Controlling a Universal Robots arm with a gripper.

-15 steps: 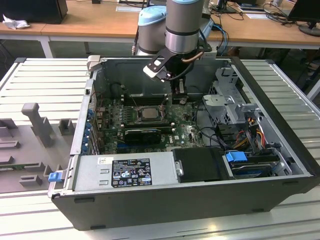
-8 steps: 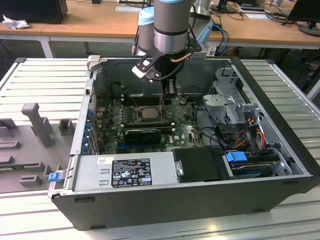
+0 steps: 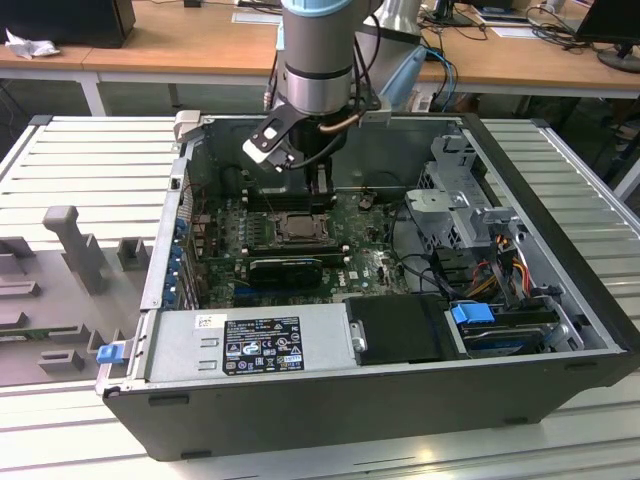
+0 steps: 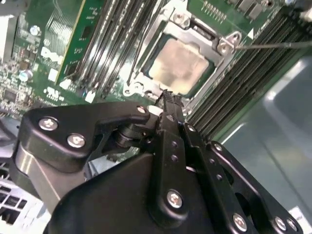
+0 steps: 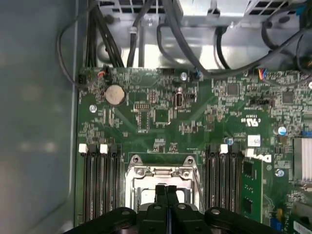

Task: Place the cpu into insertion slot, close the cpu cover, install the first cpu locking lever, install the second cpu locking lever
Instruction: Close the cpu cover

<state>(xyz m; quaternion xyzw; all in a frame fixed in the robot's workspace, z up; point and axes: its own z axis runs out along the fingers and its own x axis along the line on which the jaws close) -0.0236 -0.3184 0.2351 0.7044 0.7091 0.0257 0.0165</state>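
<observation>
Silver-grey metal marks the cpu (image 4: 181, 66), lying flat in the insertion slot (image 3: 297, 228) on the green motherboard (image 5: 161, 117) of an open computer case (image 3: 400, 400), which rests on its side on a ribbed grey desk (image 3: 80, 160). The cpu cover (image 4: 148, 56) is folded down around the chip, its window framing the pale top. The arm's black gripper (image 4: 166, 97) reaches down into the far half of the case with its fingers pressed together and nothing between them. Its tips are at the edge of the slot, though whether they touch it cannot be told. Long black memory slots (image 5: 100, 185) flank the slot on both sides. A thin metal rod (image 4: 278, 45) runs out from one corner of the cover across the neighbouring slots. A grey power supply (image 3: 250, 345) fills the case's near side.
</observation>
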